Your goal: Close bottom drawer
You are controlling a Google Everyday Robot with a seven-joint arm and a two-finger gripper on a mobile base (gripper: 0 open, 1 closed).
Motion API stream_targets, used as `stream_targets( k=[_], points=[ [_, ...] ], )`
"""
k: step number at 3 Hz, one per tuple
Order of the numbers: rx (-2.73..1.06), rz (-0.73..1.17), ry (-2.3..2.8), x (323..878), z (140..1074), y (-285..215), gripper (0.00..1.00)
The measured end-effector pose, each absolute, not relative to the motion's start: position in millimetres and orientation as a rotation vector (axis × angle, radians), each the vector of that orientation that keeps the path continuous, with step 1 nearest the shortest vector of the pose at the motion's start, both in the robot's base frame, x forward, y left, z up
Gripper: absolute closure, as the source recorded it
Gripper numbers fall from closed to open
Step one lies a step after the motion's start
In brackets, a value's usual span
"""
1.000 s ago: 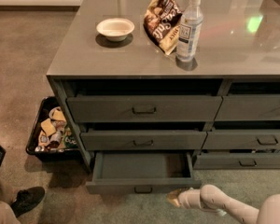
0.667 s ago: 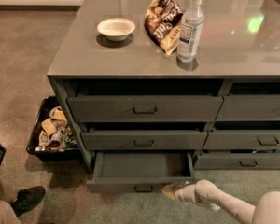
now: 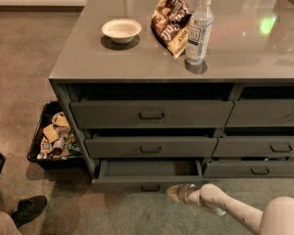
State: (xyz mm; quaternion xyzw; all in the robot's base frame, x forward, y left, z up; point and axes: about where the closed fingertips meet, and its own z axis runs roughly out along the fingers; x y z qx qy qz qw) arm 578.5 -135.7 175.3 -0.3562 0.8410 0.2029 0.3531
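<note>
The bottom drawer (image 3: 147,169) of the left column stands pulled out, showing its flat grey floor; its slim front panel (image 3: 122,185) carries a small dark pull handle (image 3: 150,187). My gripper (image 3: 173,192) reaches in from the lower right on a white arm (image 3: 235,210), low to the floor. Its tip sits right at the front panel, just right of the handle.
On the counter top (image 3: 88,58) stand a white bowl (image 3: 121,30), a snack bag (image 3: 170,22) and a water bottle (image 3: 199,30). A black bin of snacks (image 3: 53,136) sits on the floor to the left. A person's shoe (image 3: 29,208) is at the lower left.
My gripper has moved left along the floor, from the right part of the drawer's front panel to nearer the handle. The drawer stands less far out than before.
</note>
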Motion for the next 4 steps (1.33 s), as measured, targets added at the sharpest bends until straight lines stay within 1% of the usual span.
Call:
stream_targets(
  k=[2,4],
  points=[
    [-0.901,0.523,2.170,588,171,-139,1.00],
    [-0.875,0.483,2.095,632,183,-139,1.00]
  ],
)
